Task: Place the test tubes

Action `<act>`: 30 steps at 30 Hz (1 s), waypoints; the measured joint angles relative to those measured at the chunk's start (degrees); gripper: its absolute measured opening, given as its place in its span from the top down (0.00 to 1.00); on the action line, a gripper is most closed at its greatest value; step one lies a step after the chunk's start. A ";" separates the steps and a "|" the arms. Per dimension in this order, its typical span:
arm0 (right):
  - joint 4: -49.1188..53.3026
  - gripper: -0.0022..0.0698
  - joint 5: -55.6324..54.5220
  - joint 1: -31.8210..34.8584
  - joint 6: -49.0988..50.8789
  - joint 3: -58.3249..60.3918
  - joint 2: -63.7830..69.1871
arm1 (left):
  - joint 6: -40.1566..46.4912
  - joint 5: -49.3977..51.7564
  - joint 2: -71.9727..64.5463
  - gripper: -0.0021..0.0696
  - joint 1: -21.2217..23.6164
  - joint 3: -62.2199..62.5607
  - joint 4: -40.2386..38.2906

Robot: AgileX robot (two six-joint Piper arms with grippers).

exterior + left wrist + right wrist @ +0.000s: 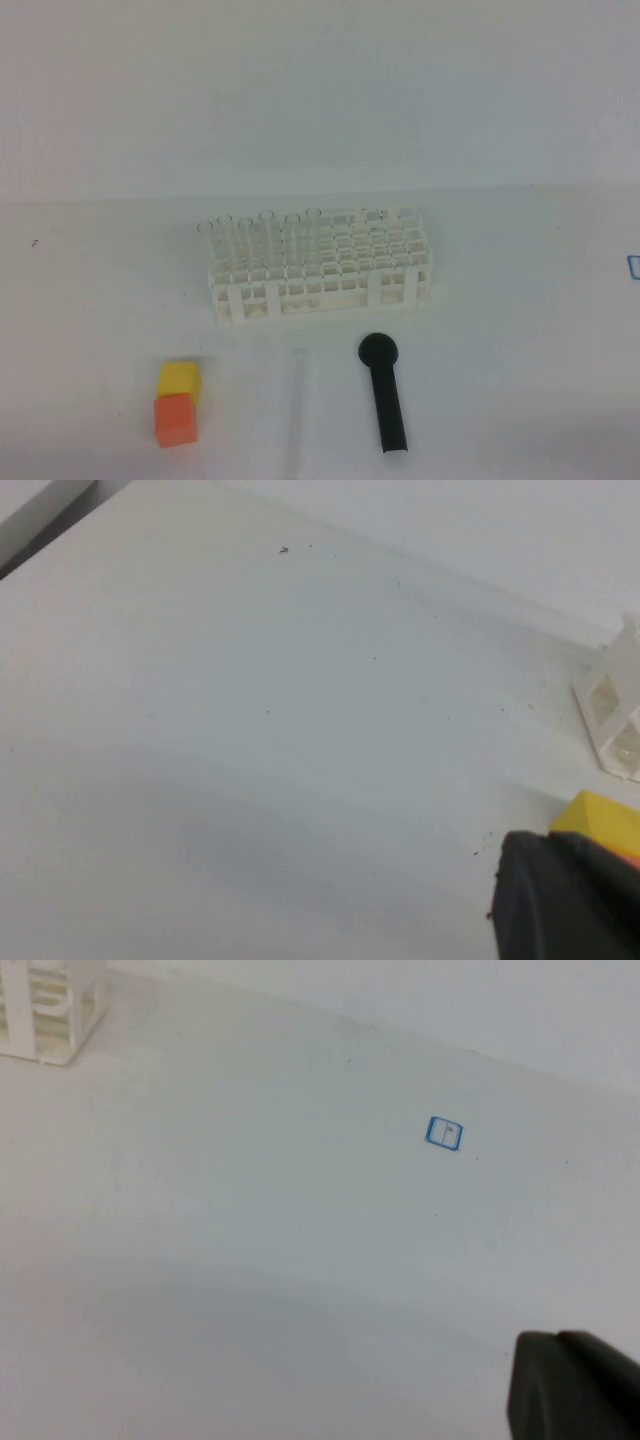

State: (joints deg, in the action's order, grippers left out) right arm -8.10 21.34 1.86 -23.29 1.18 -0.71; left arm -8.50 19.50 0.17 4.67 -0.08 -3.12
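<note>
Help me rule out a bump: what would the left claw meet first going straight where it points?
Probably only the bare white table below the left claw; the yellow block and white plastic rack lie aside. The right claw is over the table's right side.

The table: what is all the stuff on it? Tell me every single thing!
Rack: one, white, middle of the table.
Standing tubes: about six, clear, in the rack's left end.
Loose tube: one, clear, lying in front of the rack.
Black tool: one, black, round-headed, lying right of the loose tube.
Yellow block: one, yellow, front left.
Orange block: one, orange, against the yellow block's near side.
Blue mark: one, blue, table's right edge.
Left gripper: one, black, near the yellow block.
Right gripper: one, black, over bare table near the blue mark.
</note>
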 joint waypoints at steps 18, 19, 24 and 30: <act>0.00 0.97 0.00 0.00 0.00 0.00 0.00 | -10.62 -20.98 0.00 0.97 0.00 0.00 -13.48; 0.00 0.97 0.00 0.00 0.00 0.00 0.00 | -10.62 -21.14 0.00 0.97 0.00 0.00 -13.75; 0.00 0.97 0.00 0.00 0.00 0.00 0.00 | -12.68 -25.54 0.00 0.97 0.00 0.00 -14.73; 0.00 0.97 0.00 0.00 0.00 0.00 0.00 | -26.04 -36.34 0.00 0.97 0.00 0.00 -19.78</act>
State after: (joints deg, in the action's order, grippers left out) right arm -8.10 21.34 1.86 -23.29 1.18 -0.71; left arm -34.54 -16.85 0.17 4.67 -0.08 -22.90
